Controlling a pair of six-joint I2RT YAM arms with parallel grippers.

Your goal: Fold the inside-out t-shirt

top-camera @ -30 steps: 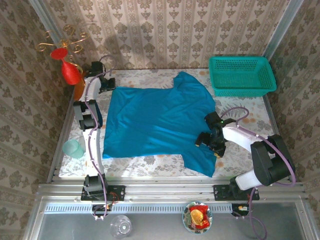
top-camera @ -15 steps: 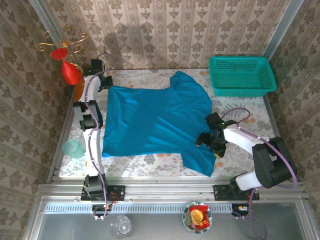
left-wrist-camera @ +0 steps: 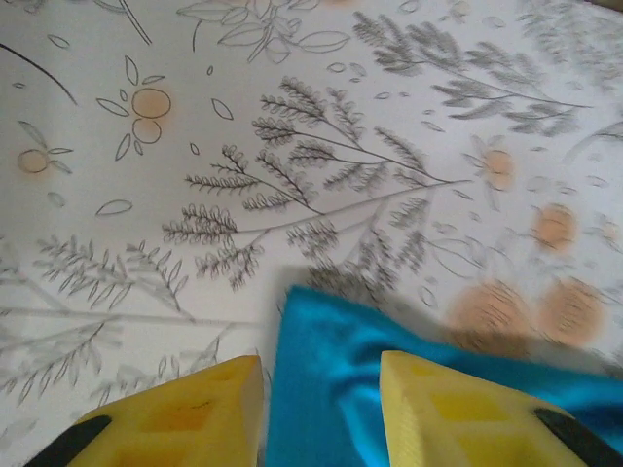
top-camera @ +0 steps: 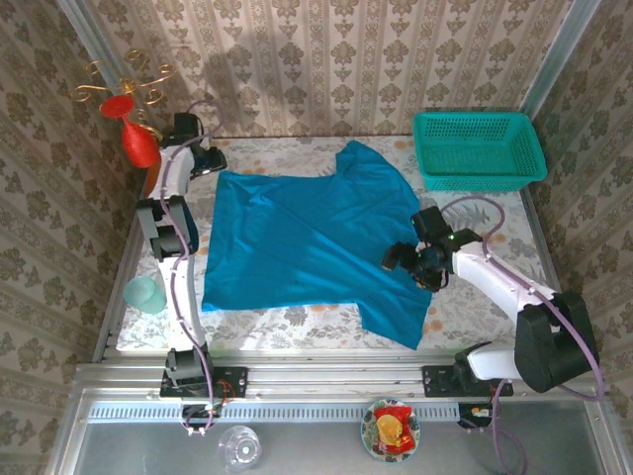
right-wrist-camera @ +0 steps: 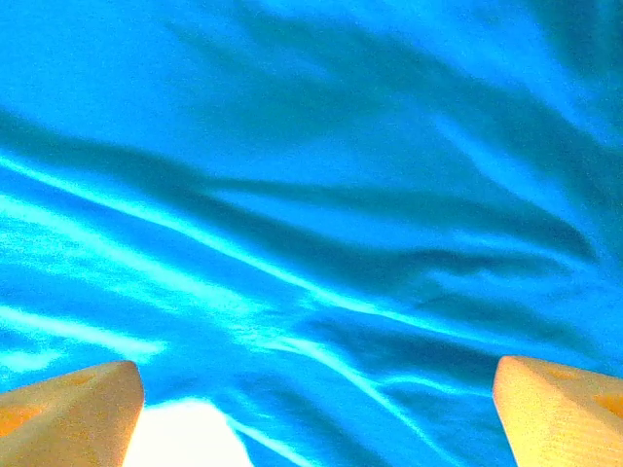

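Observation:
The inside-out t-shirt point(top-camera: 307, 237), plain bright blue, lies spread over the flowered table, one sleeve pointing to the back and another to the front right. My left gripper point(top-camera: 212, 162) is at the shirt's far left corner. In the left wrist view its yellow fingers point(left-wrist-camera: 185, 413) stand apart with the cloth corner point(left-wrist-camera: 326, 336) lying loose between them on the tabletop; left gripper point(left-wrist-camera: 319, 375) is open. My right gripper point(top-camera: 404, 259) hovers over the shirt's right side, wide open. In the right wrist view, right gripper point(right-wrist-camera: 313, 375) has rippled blue cloth point(right-wrist-camera: 311, 195) and a patch of bare table beneath.
A teal mesh basket point(top-camera: 480, 148) stands at the back right corner. A red ornament point(top-camera: 138, 143) on a gold stand is at the back left, and a pale green cup point(top-camera: 146, 294) sits at the table's left edge. A bowl point(top-camera: 392, 427) and a glass point(top-camera: 237, 447) sit below the front rail.
The left gripper rose at the shirt's far left corner and parted its jaws. The right gripper lifted and shifted slightly back over the shirt.

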